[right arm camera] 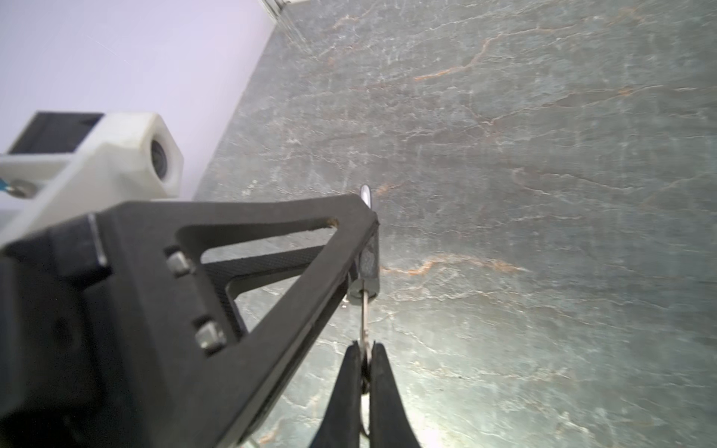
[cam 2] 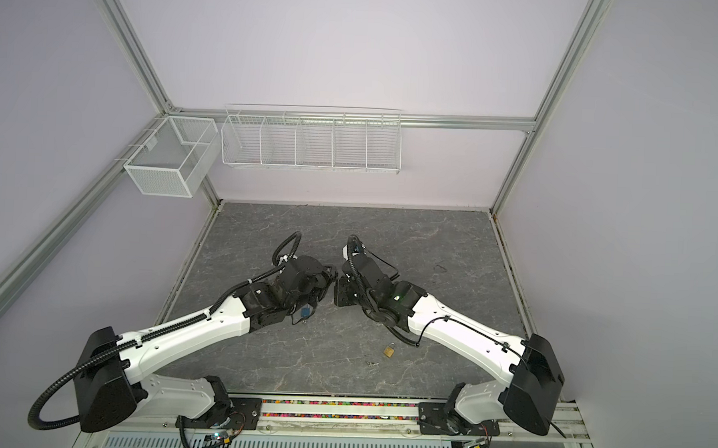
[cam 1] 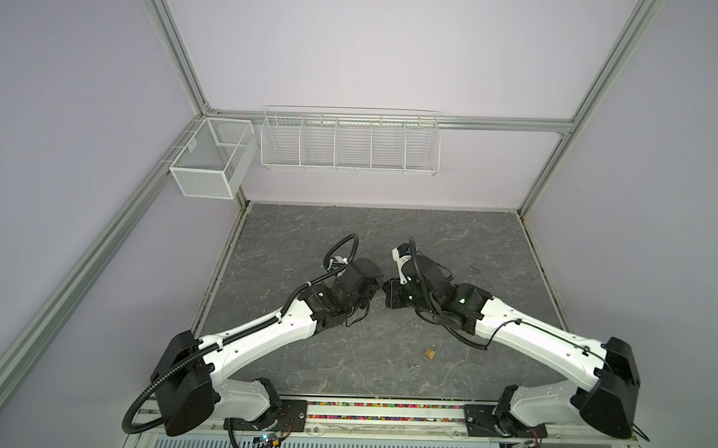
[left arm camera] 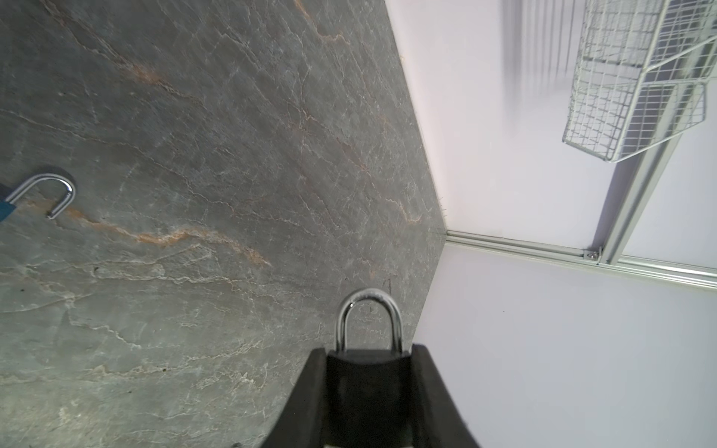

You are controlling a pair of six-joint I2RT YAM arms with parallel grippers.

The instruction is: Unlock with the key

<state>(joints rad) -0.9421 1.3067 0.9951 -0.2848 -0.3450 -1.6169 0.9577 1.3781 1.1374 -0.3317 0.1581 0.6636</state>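
left gripper (left arm camera: 368,349) clamps a black padlock (left arm camera: 366,372): boxy matte body, polished steel U-shackle with both legs in the body, held over mid-bench. right gripper (right arm camera: 364,345) pinches a thin silver key (right arm camera: 364,318), blade seated in the lock's underside. bench (cam 1: 348,233) is grey veined slate-look. brass padlock (cam 1: 429,352) lies toward the front edge. blue padlock (left arm camera: 70,192), shackle sprung open, lies under the left arm. wrists hide the key-lock joint in both top views

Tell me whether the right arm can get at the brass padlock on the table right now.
Probably not yet: the right end effector is shut on the key, busy at the black padlock in the left end effector. The brass padlock itself lies uncovered.
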